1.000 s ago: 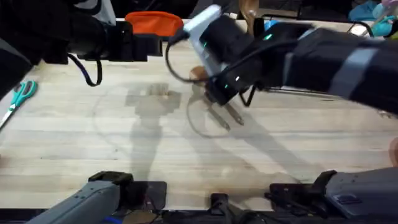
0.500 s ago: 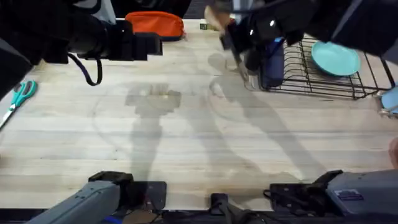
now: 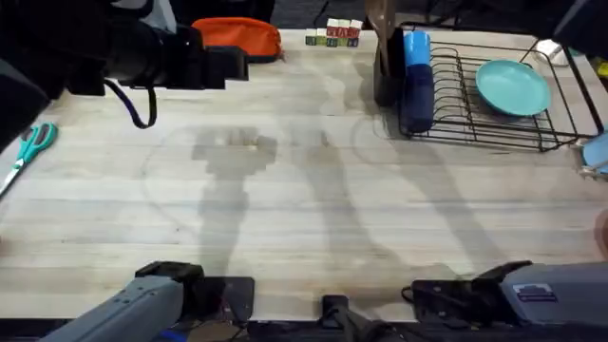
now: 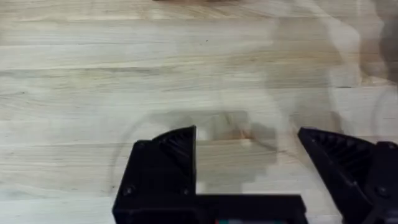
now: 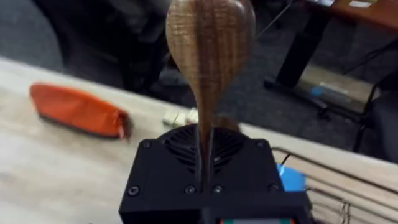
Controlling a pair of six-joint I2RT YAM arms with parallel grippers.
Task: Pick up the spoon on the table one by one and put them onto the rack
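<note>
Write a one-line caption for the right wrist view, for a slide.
Right claw shut on a wooden spoon, bowl up, with an orange pouch on the table behind.

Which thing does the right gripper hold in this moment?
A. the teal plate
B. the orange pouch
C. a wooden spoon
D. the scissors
C: in the right wrist view the right gripper is shut on the spoon, bowl upward.
</note>
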